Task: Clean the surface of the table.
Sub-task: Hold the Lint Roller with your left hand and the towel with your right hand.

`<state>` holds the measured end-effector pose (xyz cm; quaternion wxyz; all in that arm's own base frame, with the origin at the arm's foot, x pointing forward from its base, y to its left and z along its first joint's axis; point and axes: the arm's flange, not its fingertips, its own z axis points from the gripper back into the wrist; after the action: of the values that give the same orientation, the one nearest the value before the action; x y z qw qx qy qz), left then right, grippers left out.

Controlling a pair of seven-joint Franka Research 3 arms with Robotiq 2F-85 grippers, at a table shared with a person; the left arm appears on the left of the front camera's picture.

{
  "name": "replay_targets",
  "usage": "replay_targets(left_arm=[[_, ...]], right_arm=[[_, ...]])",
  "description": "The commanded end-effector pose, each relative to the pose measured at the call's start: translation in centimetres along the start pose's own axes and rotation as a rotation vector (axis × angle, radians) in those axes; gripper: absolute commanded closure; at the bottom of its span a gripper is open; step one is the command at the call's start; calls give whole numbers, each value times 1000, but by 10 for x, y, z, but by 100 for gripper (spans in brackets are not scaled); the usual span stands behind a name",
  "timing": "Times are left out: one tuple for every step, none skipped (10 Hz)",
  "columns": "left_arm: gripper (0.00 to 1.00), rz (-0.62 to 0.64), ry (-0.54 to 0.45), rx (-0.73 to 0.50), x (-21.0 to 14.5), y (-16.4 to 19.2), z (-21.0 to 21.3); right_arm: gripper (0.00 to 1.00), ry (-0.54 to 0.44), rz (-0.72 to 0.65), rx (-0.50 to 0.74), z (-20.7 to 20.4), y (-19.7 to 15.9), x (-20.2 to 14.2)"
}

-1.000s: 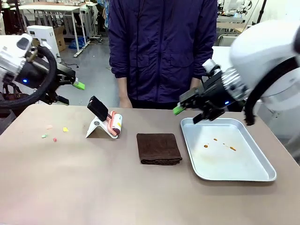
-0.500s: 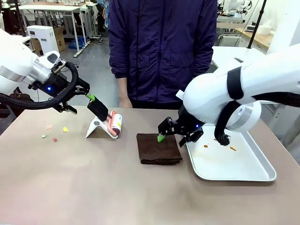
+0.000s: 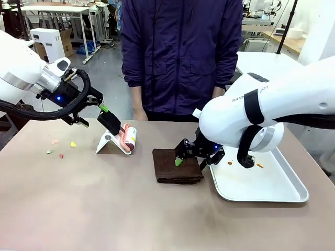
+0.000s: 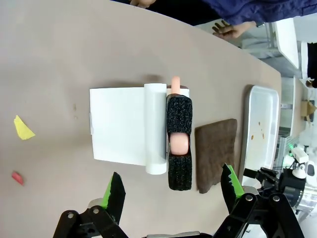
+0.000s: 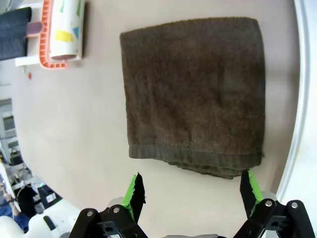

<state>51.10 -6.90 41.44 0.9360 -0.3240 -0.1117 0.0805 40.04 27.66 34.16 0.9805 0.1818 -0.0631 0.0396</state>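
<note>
The brownish-tan table (image 3: 104,209) carries several small coloured scraps (image 3: 73,144) at its left. A folded dark brown cloth (image 3: 167,170) lies in the middle. My right gripper (image 3: 180,158) hovers open just over the cloth (image 5: 193,89), its green pads level with the cloth's near edge. A lint roller (image 3: 129,138) with a black handle (image 3: 109,120) rests on a white stand. My left gripper (image 3: 102,110) is open right at that handle (image 4: 178,144), one fingertip on either side and apart from it.
A shiny metal tray (image 3: 282,196) with brown stains sits at the right, beside the cloth. A person in a dark blue jacket stands at the far edge, one hand (image 3: 139,112) by the table. The table's near half is bare.
My right gripper has come down and slightly left over the cloth. My left gripper has edged closer to the roller's handle. Both stay open.
</note>
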Motion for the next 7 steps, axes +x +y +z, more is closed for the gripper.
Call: replay_targets(left_arm=[[0,-3,-8,5,-2,1,1],[0,-3,-8,5,-2,1,1],[0,-3,-8,5,-2,1,1],[0,-3,-8,5,-2,1,1],[0,0,-1,0,0,0,0],[0,-21,6,18,1,-8,-1],[0,-28,10,35,5,-16,-3]], right_arm=[[0,-2,7,11,2,0,0],[0,-2,7,11,2,0,0],[0,-2,7,11,2,0,0],[0,-2,7,11,2,0,0],[0,-1,2,1,0,1,0],[0,11,18,-102,3,14,11],[0,23,50,-149,6,27,22]])
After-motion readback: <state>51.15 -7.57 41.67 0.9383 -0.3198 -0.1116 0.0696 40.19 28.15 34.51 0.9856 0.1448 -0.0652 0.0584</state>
